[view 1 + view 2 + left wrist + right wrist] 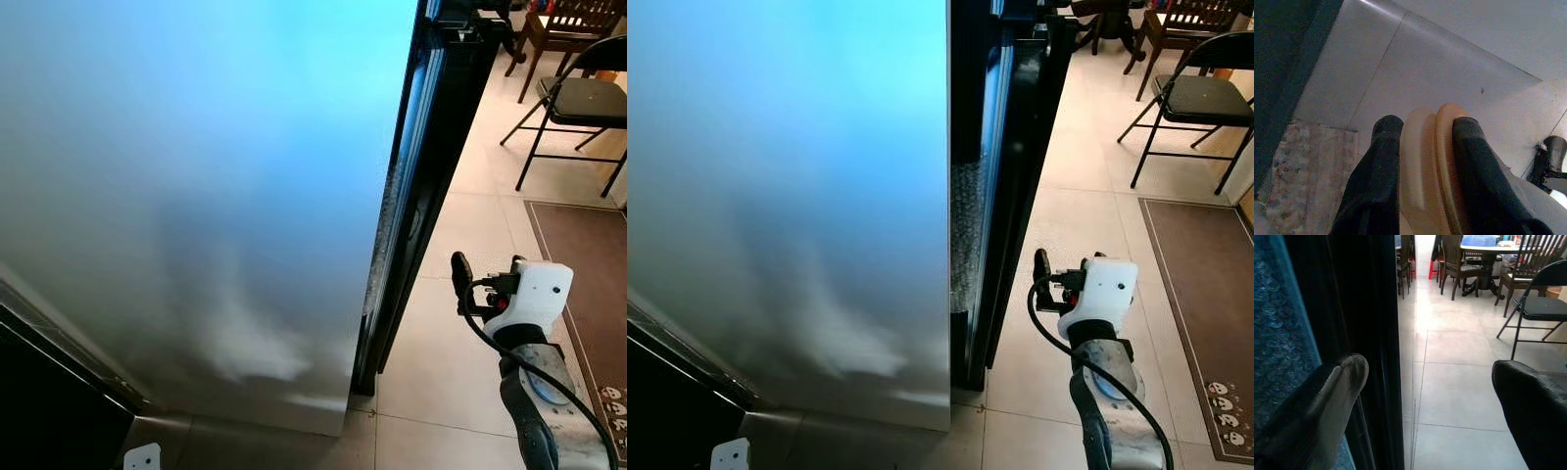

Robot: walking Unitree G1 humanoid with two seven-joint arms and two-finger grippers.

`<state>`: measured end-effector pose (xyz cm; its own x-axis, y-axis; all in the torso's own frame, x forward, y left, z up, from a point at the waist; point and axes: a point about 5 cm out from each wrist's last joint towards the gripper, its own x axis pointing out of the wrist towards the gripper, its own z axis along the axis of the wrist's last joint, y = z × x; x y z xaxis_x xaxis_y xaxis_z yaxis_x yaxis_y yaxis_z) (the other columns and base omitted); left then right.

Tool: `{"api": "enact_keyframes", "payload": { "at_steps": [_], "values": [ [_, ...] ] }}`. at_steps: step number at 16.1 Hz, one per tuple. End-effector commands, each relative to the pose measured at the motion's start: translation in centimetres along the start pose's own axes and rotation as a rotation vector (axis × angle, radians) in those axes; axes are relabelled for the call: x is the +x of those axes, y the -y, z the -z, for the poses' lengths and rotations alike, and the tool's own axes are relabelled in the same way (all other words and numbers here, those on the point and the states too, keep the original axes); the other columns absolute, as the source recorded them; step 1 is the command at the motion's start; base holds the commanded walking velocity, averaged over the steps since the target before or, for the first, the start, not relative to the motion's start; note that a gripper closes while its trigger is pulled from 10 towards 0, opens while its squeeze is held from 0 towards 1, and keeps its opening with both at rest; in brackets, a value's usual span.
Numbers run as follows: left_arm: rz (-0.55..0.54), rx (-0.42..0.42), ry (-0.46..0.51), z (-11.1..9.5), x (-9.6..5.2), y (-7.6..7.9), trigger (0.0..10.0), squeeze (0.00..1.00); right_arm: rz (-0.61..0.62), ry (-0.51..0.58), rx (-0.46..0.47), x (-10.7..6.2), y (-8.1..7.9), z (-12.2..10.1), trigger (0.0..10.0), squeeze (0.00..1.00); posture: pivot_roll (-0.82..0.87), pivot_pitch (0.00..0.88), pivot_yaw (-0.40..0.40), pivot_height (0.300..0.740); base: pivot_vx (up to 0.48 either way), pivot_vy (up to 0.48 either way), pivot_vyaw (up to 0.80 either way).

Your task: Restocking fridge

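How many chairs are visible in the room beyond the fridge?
4 at least: a black folding chair nearest on the tiles, a wooden chair behind it, and two wooden chairs at the dining table. Others may be hidden.

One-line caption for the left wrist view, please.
Left gripper shut on a pale peach-coloured rounded plastic item above the light floor tiles.

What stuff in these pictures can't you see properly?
- Inside of the fridge: hidden in both eye views by its own silver side and the dark door edge.
- Pale orange thing held by the left gripper: left wrist view, cut off by the bottom edge and flanked by the black fingers, so what it is stays unclear.
- Right gripper: open beside the fridge, holding nothing.
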<state>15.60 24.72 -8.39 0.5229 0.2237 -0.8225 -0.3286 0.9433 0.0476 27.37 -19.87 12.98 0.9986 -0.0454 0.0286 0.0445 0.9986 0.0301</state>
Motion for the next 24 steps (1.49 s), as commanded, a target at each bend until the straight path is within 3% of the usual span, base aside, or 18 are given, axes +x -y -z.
{"api": "enact_keyframes", "payload": {
  "at_steps": [1, 2, 4, 5, 9, 15, 18, 20, 23, 24],
  "values": [
    [-0.002, 0.015, -0.029, 0.8, -0.1, -0.2, 10.0, 0.0, 0.008, -0.005, 0.003, 0.1, 0.2, -0.1, 10.0, 0.0, -0.16, 0.055, 0.06, 0.74, 0.0, 0.0, 0.0],
    [-0.002, 0.015, -0.029, 0.8, -0.1, -0.2, 10.0, 0.0, 0.006, -0.005, 0.005, 0.1, 0.3, -0.1, 10.0, 0.0, -0.16, 0.055, 0.06, 0.74, 0.0, 0.0, 0.0],
    [-0.009, -0.049, -0.014, 0.8, -0.1, 0.7, 10.0, 0.0, -0.087, -0.07, 0.042, 1.6, -2.4, 2.7, 10.0, 0.0, -0.08, 0.034, 0.012, 0.74, 0.0, 0.0, 0.0],
    [-0.011, -0.064, -0.017, 1.0, -0.1, 0.7, 10.0, 0.0, -0.093, -0.084, 0.045, 1.7, -2.9, 3.2, 10.0, 0.0, -0.08, 0.037, 0.006, 0.74, 0.0, 0.0, 0.0],
    [-0.004, -0.063, -0.018, 1.1, -0.1, 0.9, 10.0, 0.0, -0.057, -0.205, 0.014, 0.6, -1.9, 7.0, 10.0, 0.0, -0.09, 0.042, 0.003, 0.74, 0.0, 0.0, 0.0],
    [0.028, -0.082, 0.005, 1.0, -0.2, 1.0, 10.0, 0.0, 0.121, -0.116, 0.017, 0.7, 0.6, 6.4, 10.0, 0.0, -0.1, 0.0, 0.004, 0.74, 0.0, 0.0, 0.0],
    [-0.003, -0.082, 0.001, 1.2, -0.2, 0.7, 10.0, 0.0, 0.087, -0.085, 0.027, 0.5, -0.1, 5.9, 10.0, 0.0, -0.09, 0.0, -0.001, 0.74, 0.0, 0.0, 0.0],
    [-0.019, -0.126, 0.008, 1.4, -0.3, 0.7, 10.0, 0.0, 0.072, -0.076, 0.018, 0.5, -0.3, 5.7, 10.0, 0.0, -0.07, 0.0, -0.003, 0.74, 0.0, 0.0, 0.0],
    [-0.079, -0.562, 0.105, 0.1, -0.2, -0.6, 10.0, 0.0, 0.071, -0.068, 0.031, 0.4, -0.7, 5.9, 10.0, 0.0, -0.07, 0.0, 0.009, 0.74, 0.0, 0.0, 0.0],
    [-0.086, -0.599, 0.111, 0.0, -0.2, -0.9, 10.0, 0.0, 0.073, -0.069, 0.033, 0.4, -0.8, 6.0, 10.0, 0.0, -0.08, 0.0, 0.01, 0.74, 0.0, 0.0, 0.0]
  ]
}}
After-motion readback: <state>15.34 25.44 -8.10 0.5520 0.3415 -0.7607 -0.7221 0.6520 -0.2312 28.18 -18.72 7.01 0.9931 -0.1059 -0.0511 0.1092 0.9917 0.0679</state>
